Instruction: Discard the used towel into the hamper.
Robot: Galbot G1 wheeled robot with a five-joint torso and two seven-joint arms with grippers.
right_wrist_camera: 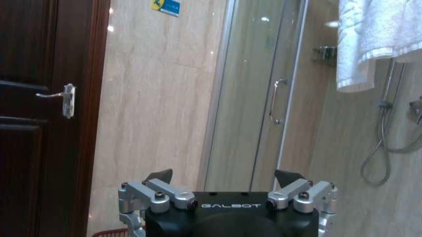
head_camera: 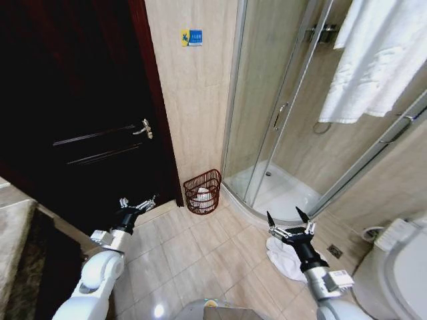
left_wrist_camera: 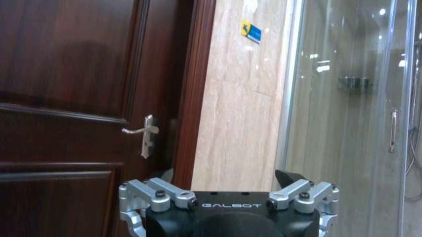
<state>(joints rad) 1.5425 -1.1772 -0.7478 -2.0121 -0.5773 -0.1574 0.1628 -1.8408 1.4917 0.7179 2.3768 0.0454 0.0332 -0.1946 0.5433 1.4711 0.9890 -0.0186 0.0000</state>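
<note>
The reddish-brown wire hamper (head_camera: 202,191) stands on the tiled floor in the corner between the dark door and the shower glass, with something white inside it. A crumpled white towel (head_camera: 283,259) lies on the floor by the shower step, directly under my right gripper (head_camera: 289,217), which is open and empty above it. In the right wrist view the right gripper (right_wrist_camera: 224,177) faces the wall, and the hamper's rim (right_wrist_camera: 108,232) peeks in beside it. My left gripper (head_camera: 137,203) is open and empty near the door, left of the hamper; the left gripper (left_wrist_camera: 224,177) faces the door jamb.
A dark wooden door (head_camera: 80,107) with a lever handle (head_camera: 143,129) closes off the left. The curved glass shower cabin (head_camera: 280,120) stands just right of the hamper. Another white towel (head_camera: 380,60) hangs at upper right. A toilet (head_camera: 400,273) sits at the right edge.
</note>
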